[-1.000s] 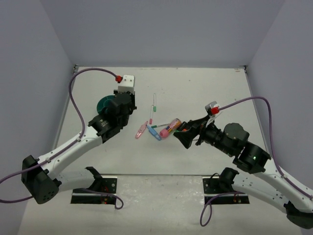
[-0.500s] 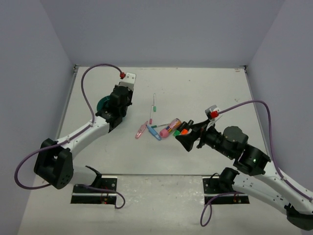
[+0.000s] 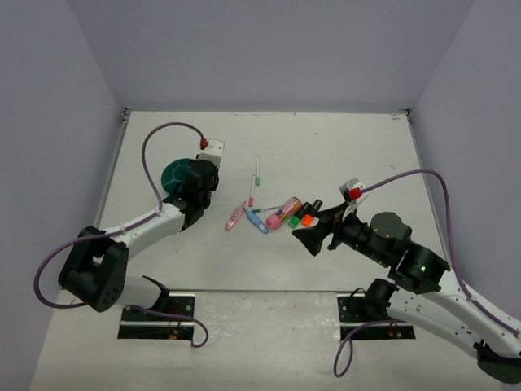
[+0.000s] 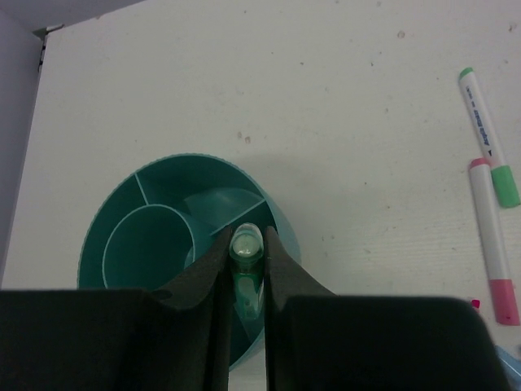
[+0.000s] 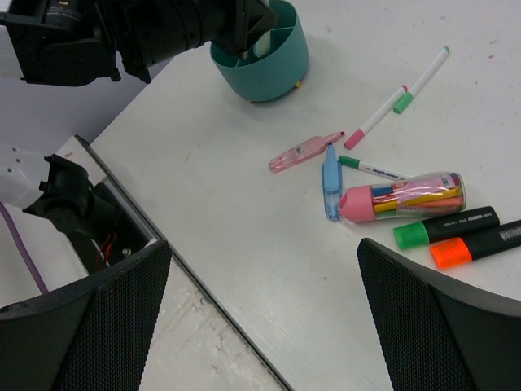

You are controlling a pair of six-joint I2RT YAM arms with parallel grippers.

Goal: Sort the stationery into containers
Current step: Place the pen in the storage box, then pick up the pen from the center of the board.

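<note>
The round teal organiser (image 3: 173, 172) stands at the left, its dividers (image 4: 143, 191) visible from above. My left gripper (image 4: 247, 238) hangs over its near rim, shut on a whitish-green pen (image 4: 246, 244); seen from the right wrist, it (image 5: 254, 23) sits over the cup (image 5: 262, 62). Mid-table lie two white pens (image 3: 255, 181), a pink pen (image 5: 305, 151), a blue pen (image 5: 330, 179), a pink tube (image 5: 403, 198), a green highlighter (image 5: 448, 226) and an orange highlighter (image 5: 480, 244). My right gripper (image 3: 313, 230) is open and empty, just near-right of the highlighters.
A third thin white pen with a green tip (image 5: 374, 169) lies beside the tube. The table's near edge and the arm mounts (image 5: 98, 220) show below the right gripper. Walls close the table on three sides.
My left wrist has drawn back toward the near left, uncovering more of the organiser, the pen still held. The right gripper has backed off slightly, uncovering the highlighters.
</note>
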